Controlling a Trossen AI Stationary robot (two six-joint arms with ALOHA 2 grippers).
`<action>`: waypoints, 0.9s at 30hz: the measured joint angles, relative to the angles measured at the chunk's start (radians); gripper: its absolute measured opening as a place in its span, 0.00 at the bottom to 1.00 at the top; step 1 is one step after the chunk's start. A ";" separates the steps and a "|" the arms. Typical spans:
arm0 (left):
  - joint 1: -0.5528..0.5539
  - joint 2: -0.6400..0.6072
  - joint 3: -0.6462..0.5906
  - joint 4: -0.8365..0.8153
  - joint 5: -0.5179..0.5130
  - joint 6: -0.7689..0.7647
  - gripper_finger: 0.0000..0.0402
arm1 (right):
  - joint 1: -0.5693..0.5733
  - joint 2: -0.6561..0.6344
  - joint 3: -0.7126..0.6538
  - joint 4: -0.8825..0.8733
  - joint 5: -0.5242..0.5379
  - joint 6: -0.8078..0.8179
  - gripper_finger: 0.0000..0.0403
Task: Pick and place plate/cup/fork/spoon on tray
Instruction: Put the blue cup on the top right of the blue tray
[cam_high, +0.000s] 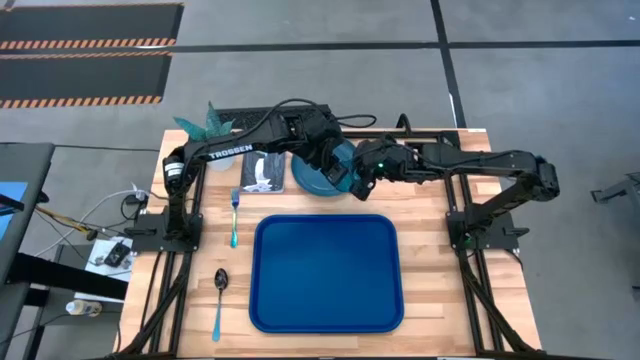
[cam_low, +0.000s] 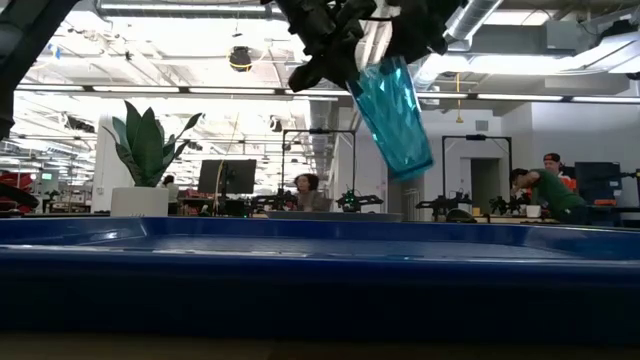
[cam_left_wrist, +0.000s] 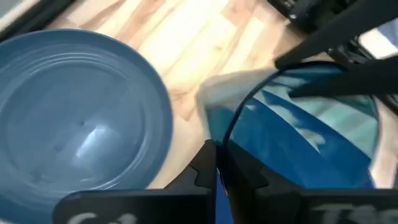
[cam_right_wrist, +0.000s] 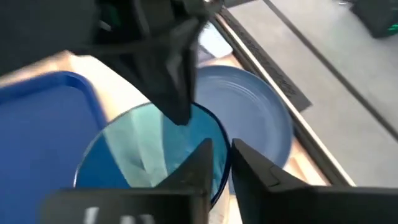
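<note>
High view: the left gripper clamps the cup's (cam_high: 342, 164) rim as the right gripper (cam_high: 362, 176) lets go, the cup held tilted above the table beside the plate (cam_high: 305, 177), behind the tray (cam_high: 325, 272)

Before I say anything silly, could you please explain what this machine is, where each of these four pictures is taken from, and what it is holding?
It is a robot with two dark arms at a wooden table, each ending in two fingers. One picture looks straight down, one looks level across the table, and two come from cameras on the wrists. Both arms meet at the table's far side over the cup, a see-through teal tumbler held tilted in the air. The left gripper pinches its rim while the right gripper lets go, each with one finger inside and one outside. Beside it lies the round plate. Nearer lies the big blue tray, with nothing on it; the fork and the spoon lie to its left.
</note>
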 joint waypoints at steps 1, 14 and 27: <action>0.000 0.000 0.000 -0.001 0.014 0.002 0.00 | 0.000 -0.003 0.000 0.003 -0.009 -0.001 0.22; -0.009 -0.016 0.002 -0.308 0.090 0.136 0.00 | -0.028 -0.228 -0.001 -0.014 -0.143 -0.100 0.60; -0.270 -0.358 -0.100 -0.601 -0.220 -0.106 0.00 | 0.016 -0.462 -0.001 -0.212 -0.141 0.105 0.54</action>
